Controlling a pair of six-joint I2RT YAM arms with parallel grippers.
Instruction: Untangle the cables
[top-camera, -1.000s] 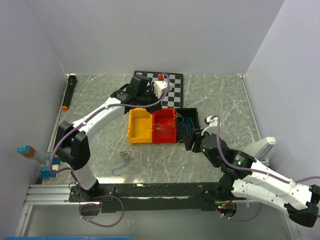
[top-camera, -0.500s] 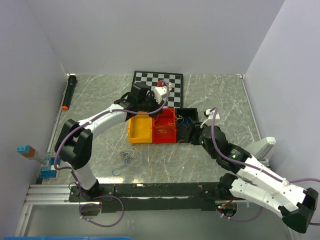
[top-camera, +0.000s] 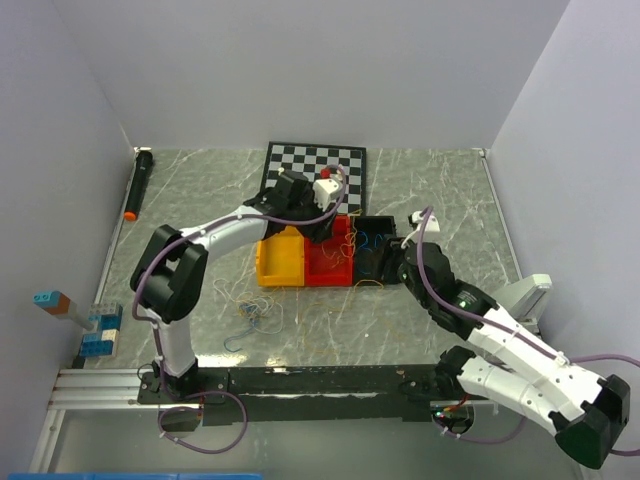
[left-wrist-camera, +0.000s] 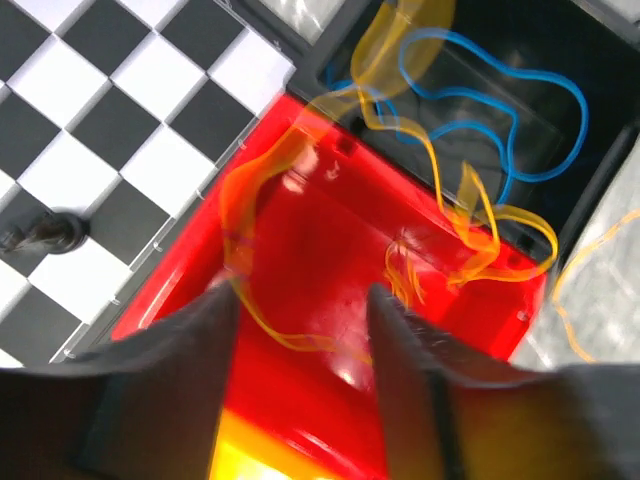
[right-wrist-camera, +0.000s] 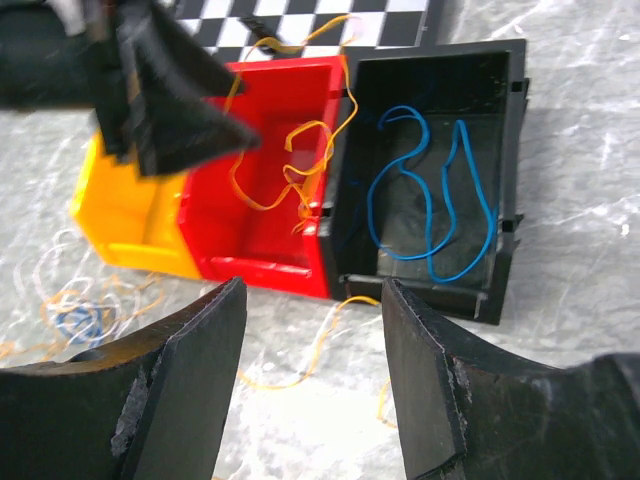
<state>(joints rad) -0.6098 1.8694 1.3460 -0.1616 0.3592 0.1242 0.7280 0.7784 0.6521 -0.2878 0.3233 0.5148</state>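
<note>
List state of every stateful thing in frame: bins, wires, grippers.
red bin: upright, holds orange wires that spill over its rim.
black bin: upright, holds a blue wire.
yellow bin: upright, no wire visible inside.
loose pile: tangled on the table, clear of both grippers.
left gripper: open, over the red bin.
right gripper: open, empty, before the bins.

Robotics lab test cell, plain white walls (top-camera: 300, 70) boxing a marbled table (top-camera: 440, 190); checkerboard (top-camera: 310, 158), aluminium rail (top-camera: 100, 385)
</note>
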